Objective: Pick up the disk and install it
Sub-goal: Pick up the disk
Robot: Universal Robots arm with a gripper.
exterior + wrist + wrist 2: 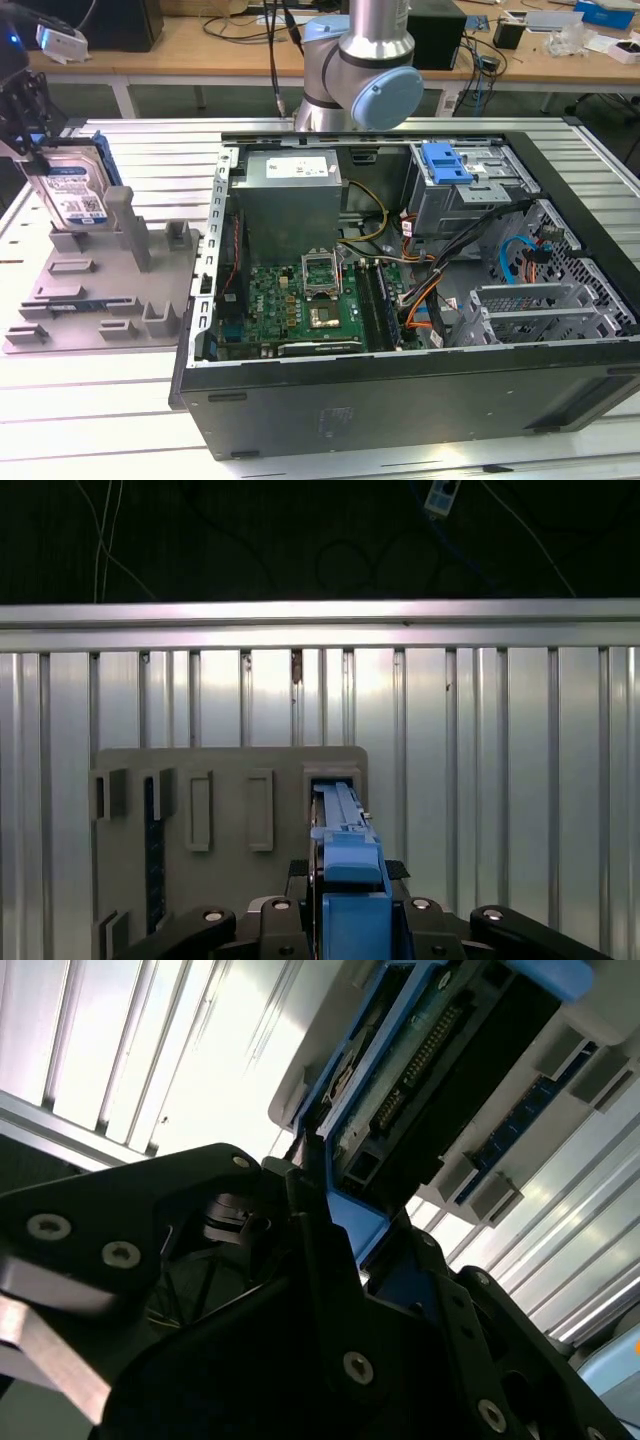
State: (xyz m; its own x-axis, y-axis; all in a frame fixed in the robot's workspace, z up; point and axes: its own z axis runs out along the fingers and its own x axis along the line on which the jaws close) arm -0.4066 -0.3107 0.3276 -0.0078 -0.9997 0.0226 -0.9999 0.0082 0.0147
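One finding — found gripper (35,140) releasing disk (78,195) at blue frame (350,860); saw it on edge, long axis near vertical, directly beneath, in grey holder (100,310).

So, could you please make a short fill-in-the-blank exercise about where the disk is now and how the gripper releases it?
1. The gripper is opening at the disk, releasing its ___ carrier frame.
2. The disk stands ___ at the grey fixture, not flat.
3. The fixture lies on the exterior view's ___ side of the open computer case.
Missing words: blue; upright; left.
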